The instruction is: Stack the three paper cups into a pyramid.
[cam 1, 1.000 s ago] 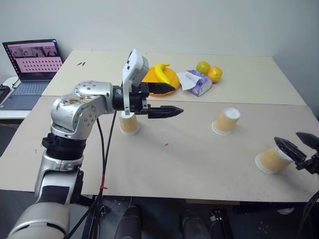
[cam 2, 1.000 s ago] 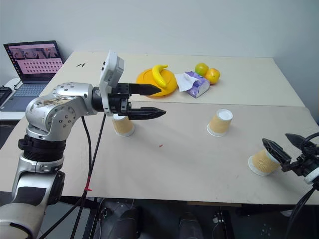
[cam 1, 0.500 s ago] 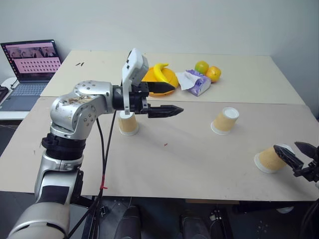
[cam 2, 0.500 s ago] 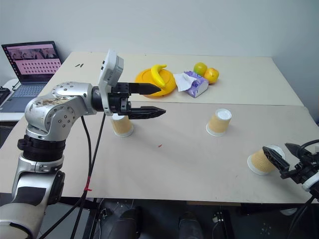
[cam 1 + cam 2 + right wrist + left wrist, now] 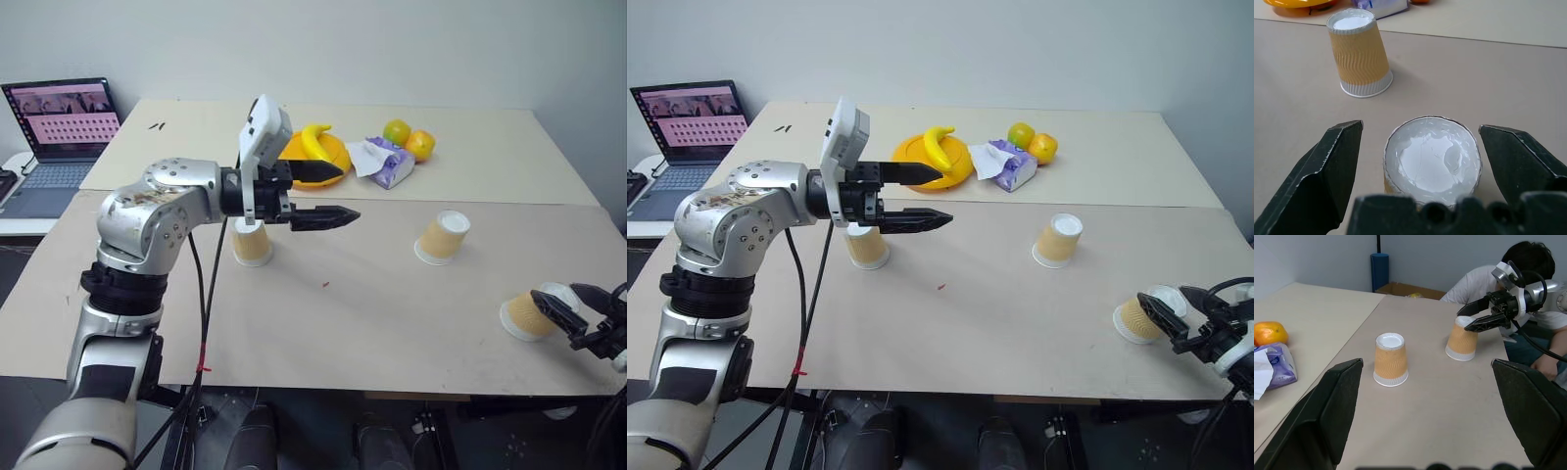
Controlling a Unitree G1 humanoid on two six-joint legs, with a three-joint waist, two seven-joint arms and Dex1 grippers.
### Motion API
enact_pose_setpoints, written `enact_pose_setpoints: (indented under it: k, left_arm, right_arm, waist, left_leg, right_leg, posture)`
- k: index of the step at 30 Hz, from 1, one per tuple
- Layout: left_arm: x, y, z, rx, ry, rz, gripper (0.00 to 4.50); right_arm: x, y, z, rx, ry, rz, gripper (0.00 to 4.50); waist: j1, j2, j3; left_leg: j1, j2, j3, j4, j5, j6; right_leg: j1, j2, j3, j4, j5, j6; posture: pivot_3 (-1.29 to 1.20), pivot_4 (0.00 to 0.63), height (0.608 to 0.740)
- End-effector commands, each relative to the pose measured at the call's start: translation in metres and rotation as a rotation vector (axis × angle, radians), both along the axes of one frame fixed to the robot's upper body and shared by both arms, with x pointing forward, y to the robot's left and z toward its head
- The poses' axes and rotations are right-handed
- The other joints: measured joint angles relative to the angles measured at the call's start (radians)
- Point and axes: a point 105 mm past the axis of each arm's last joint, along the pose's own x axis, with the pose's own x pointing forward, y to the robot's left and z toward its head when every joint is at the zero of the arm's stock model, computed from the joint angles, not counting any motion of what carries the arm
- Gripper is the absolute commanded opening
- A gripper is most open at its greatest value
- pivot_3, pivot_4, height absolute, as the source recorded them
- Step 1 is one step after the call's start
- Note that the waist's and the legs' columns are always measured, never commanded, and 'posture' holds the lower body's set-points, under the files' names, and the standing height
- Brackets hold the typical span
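**Right claw lines up on near cup**

Right gripper (image 5: 1420,147) is wide open, empty, its fingers flanking the near cup (image 5: 1431,161). Close squarely, gently. Beyond stands the middle cup (image 5: 1359,54); the far cup (image 5: 253,244) sits below the open, empty left gripper (image 5: 328,194).

The right gripper (image 5: 1178,315) has sunk, its open fingers now flanking the nearest cup (image 5: 1133,319).

No legible text anywhere.

Two pale tables (image 5: 392,313) abut before a plain grey wall (image 5: 392,49)
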Motion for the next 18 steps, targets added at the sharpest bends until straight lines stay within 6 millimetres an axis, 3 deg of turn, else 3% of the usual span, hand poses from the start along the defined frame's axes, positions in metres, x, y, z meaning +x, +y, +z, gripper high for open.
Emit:
enact_pose_setpoints:
  k: [1,8,11,14,18]
  left_arm:
    - [-0.006,0.0,0.014,-0.005,-0.057,-0.009,4.5]
    - [-0.007,0.001,0.015,-0.003,-0.061,-0.004,4.5]
    - [-0.007,0.001,0.015,-0.002,-0.061,-0.002,4.5]
    - [-0.007,0.0,0.015,-0.004,-0.061,-0.003,4.5]
    - [-0.007,0.001,0.015,-0.003,-0.059,-0.003,4.5]
  right_arm:
    - [0.002,0.0,0.006,-0.027,-0.034,0.004,4.45]
    - [0.001,-0.005,-0.001,-0.034,-0.013,-0.012,4.45]
    - [0.0,-0.007,-0.001,-0.033,-0.014,-0.02,3.77]
    - [0.001,-0.007,0.0,-0.055,-0.013,-0.02,2.73]
    - [0.008,0.001,0.016,-0.073,-0.046,0.01,2.68]
  waist:
    - [0.0,0.0,0.0]
    - [0.0,0.0,0.0]
    - [0.0,0.0,0.0]
    - [0.0,0.0,0.0]
    - [0.0,0.0,0.0]
  left_leg:
    - [0.0,0.0,0.0,0.0,0.0,0.0]
    - [0.0,0.0,0.0,0.0,0.0,0.0]
    - [0.0,0.0,0.0,0.0,0.0,0.0]
    - [0.0,0.0,0.0,0.0,0.0,0.0]
    - [0.0,0.0,0.0,0.0,0.0,0.0]
  right_leg:
    - [0.0,0.0,0.0,0.0,0.0,0.0]
    - [0.0,0.0,0.0,0.0,0.0,0.0]
    - [0.0,0.0,0.0,0.0,0.0,0.0]
    - [0.0,0.0,0.0,0.0,0.0,0.0]
    - [0.0,0.0,0.0,0.0,0.0,0.001]
  posture:
    - [0.0,0.15,0.732]
    - [0.0,0.15,0.732]
    - [0.0,0.15,0.732]
    - [0.0,0.15,0.732]
    - [0.0,0.15,0.732]
